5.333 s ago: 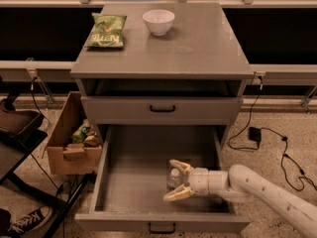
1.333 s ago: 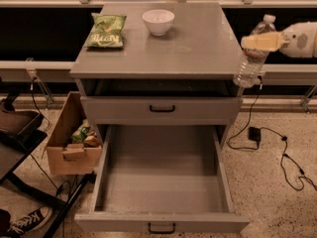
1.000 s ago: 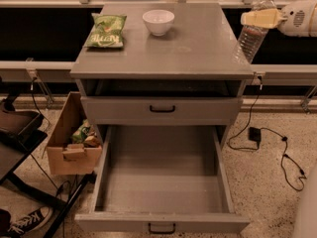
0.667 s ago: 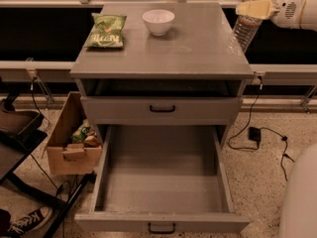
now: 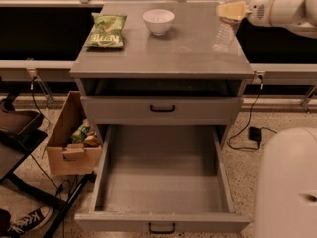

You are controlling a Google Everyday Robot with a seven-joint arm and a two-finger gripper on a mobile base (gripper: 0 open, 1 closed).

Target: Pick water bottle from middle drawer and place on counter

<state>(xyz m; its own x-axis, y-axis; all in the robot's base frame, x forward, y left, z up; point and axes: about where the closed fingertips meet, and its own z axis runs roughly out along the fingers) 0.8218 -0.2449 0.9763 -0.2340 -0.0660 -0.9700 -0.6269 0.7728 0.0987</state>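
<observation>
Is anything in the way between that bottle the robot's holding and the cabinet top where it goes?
Nothing visible. The gripper holds the water bottle just above the counter near its right edge, and that patch is bare. The white bowl and green snack bag sit apart, toward the other side.

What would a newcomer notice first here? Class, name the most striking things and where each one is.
The hand, at the counter's right rear corner, grips a clear water bottle near its top. Below, the middle drawer stands pulled wide open, with nothing in it. A white bowl and a green snack bag sit at the counter's back.
</observation>
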